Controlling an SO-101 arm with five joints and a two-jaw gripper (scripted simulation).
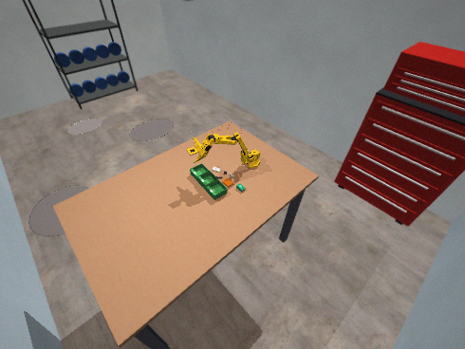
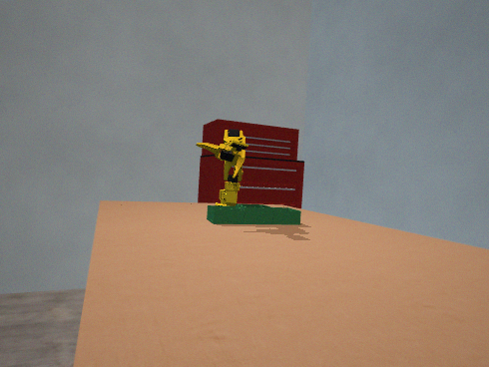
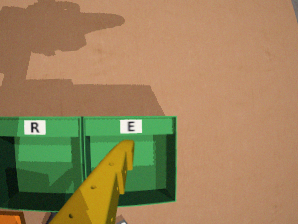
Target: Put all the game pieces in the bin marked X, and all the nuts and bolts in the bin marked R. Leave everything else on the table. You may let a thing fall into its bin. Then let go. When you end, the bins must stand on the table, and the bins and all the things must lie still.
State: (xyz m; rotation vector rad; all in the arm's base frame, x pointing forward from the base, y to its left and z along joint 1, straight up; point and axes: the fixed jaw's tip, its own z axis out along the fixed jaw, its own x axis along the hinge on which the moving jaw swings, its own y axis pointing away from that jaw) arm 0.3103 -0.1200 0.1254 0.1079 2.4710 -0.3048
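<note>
The tool (image 1: pixel 194 156) (image 2: pixel 216 161) (image 3: pixel 127 150) is released, its fingers spread as wide as they go, and it grasps nothing. It hangs in the air above the row of green bins (image 1: pixel 203 188) (image 2: pixel 254 215) (image 3: pixel 82 160), well off the surface (image 1: pixel 157 218) (image 2: pixel 240 284) (image 3: pixel 230 110). In the wrist view one yellow finger slants up across the bin marked E (image 3: pixel 160 170), its tip overlapping that bin's interior; whether it touches anything there cannot be told from that view alone, but the exterior view shows it clear above the rim. The yellow arm (image 1: pixel 223 138) (image 2: pixel 233 172) reaches out from its base, raised and extended, with the wrist bent so that one finger points downward and the other juts out to the side. The bin marked R (image 3: pixel 45 165) adjoins the E bin, and the row stands flat on the surface. Between the bins and the arm's base lie the small things: a white domino (image 1: pixel 216 169), a dark bolt (image 1: pixel 218 177) just beside the bins, a small dark piece (image 1: pixel 225 173), a grey piece (image 1: pixel 232 175) too small to identify, and an orange block (image 1: pixel 228 182) near the bins. A green block (image 1: pixel 241 188) lies a little farther out, beyond the orange one.
</note>
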